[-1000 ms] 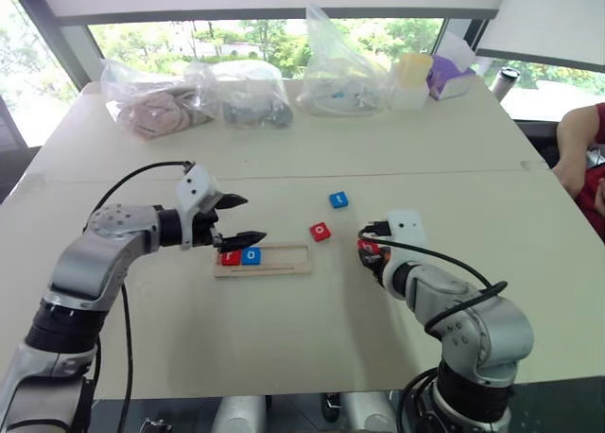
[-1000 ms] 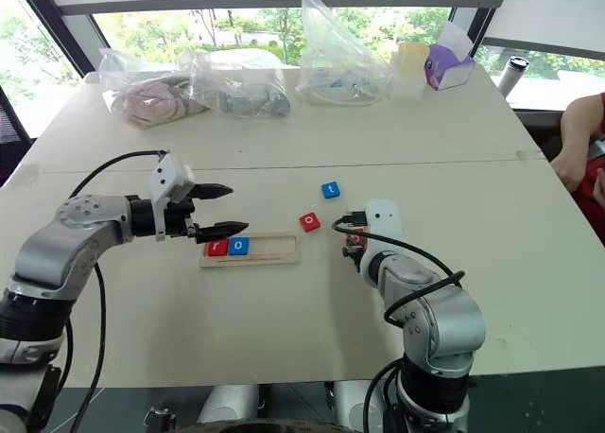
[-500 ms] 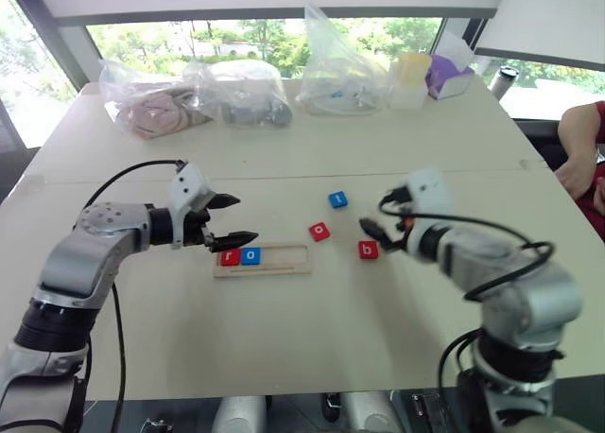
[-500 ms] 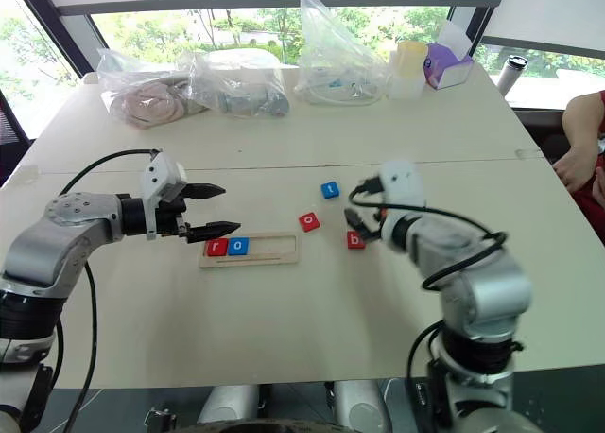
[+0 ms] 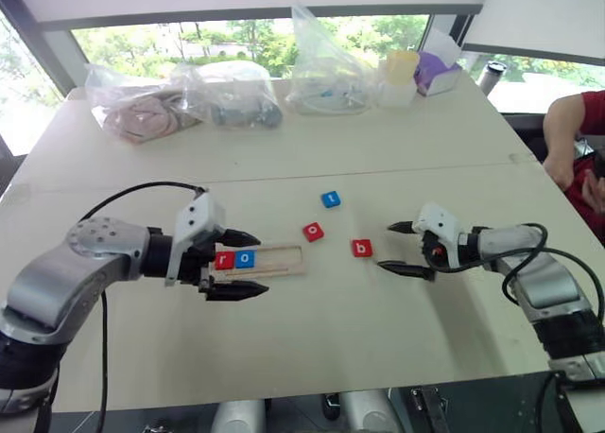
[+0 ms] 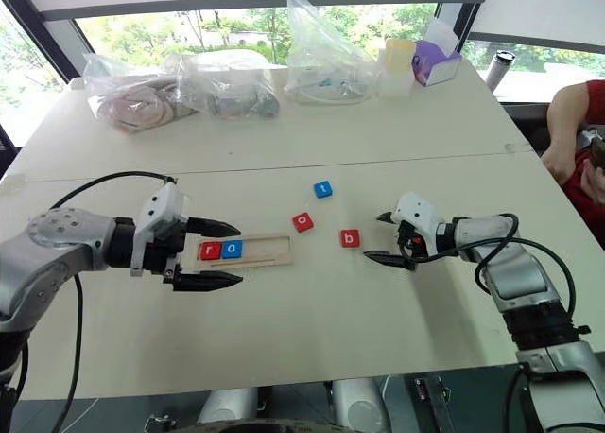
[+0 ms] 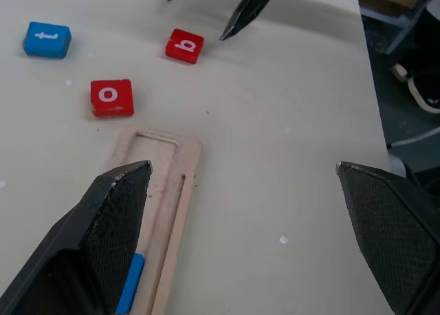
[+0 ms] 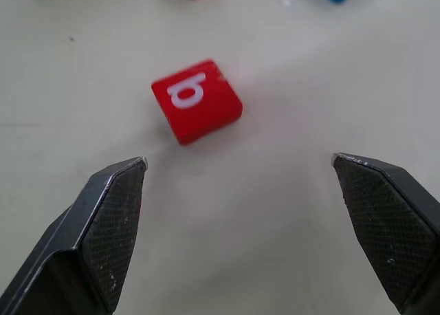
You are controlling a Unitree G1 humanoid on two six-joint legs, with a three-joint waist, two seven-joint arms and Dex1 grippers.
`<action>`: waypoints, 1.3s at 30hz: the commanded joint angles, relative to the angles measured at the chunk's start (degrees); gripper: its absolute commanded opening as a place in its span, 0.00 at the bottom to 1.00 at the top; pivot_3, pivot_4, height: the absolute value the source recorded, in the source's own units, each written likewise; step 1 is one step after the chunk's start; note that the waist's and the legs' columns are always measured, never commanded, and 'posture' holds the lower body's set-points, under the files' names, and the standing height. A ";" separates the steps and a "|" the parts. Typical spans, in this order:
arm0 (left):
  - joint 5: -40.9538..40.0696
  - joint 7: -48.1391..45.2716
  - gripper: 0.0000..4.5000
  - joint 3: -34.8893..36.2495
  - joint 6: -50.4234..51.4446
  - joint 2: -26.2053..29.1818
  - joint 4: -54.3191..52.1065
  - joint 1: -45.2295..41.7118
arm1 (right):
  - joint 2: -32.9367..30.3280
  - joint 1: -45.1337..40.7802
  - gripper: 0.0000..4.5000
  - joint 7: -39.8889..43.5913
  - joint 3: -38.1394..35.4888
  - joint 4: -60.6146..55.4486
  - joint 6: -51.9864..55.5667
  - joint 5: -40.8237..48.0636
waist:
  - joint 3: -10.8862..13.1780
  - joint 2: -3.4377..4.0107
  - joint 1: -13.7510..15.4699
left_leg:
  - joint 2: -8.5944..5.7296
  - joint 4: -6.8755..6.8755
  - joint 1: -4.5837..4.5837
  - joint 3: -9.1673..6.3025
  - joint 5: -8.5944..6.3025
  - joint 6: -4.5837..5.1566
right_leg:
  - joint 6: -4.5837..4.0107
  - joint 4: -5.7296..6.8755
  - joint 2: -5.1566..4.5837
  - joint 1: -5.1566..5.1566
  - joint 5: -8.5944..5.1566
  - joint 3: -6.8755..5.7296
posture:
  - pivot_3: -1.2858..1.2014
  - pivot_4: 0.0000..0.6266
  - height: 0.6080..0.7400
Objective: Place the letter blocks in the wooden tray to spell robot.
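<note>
Right hand open, red b block just beside.

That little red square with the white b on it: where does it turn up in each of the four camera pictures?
Left eye view: red b block on the table, between the wooden tray and the right gripper.
Right eye view: right of centre.
Left wrist view: near the top.
Right wrist view: centre, ahead of the open fingers.
Shared landmark: the red o block beside it.

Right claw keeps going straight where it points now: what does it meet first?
Most likely the small red square letter block marked b, lying flat on the table just ahead of the open right claw; nothing lies between them.
</note>
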 commanded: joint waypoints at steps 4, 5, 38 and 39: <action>0.71 1.49 1.00 0.05 -1.06 0.37 -1.31 1.19 | 2.22 -2.96 0.99 3.27 2.07 4.76 -8.34 -2.07 | 0.00 0.00 0.19 | 0.01 0.00 -0.02 0.01 0.00 0.00 | 0.00 0.00 0.00 -0.02 0.01 0.02 | 0.52 0.24 1.00; 0.80 1.60 1.00 0.00 -1.16 0.38 -1.22 1.23 | 2.54 -3.20 0.99 3.58 2.23 5.17 -8.95 -2.18 | 0.00 0.00 0.23 | 0.00 0.01 -0.02 0.01 0.00 0.00 | -0.01 0.00 0.00 -0.02 0.02 0.03 | 0.52 0.24 1.00; 3.34 6.34 1.00 19.46 -0.83 6.57 0.32 19.31 | 24.36 -15.23 0.25 -5.58 20.04 -9.05 13.35 -6.71 | -0.02 -0.01 1.67 | 0.04 0.05 -0.12 0.14 0.02 -0.05 | -0.35 0.29 -0.06 -0.37 0.19 0.13 | 0.52 0.24 1.00; 3.08 7.05 1.00 19.35 -0.55 6.09 -0.33 19.40 | 24.42 -15.44 0.25 -5.48 20.89 -8.71 13.28 -7.31 | -0.03 -0.03 1.69 | 0.04 0.06 -0.13 0.16 0.02 -0.05 | -0.36 0.27 -0.07 -0.36 0.19 0.14 | 0.52 0.24 1.00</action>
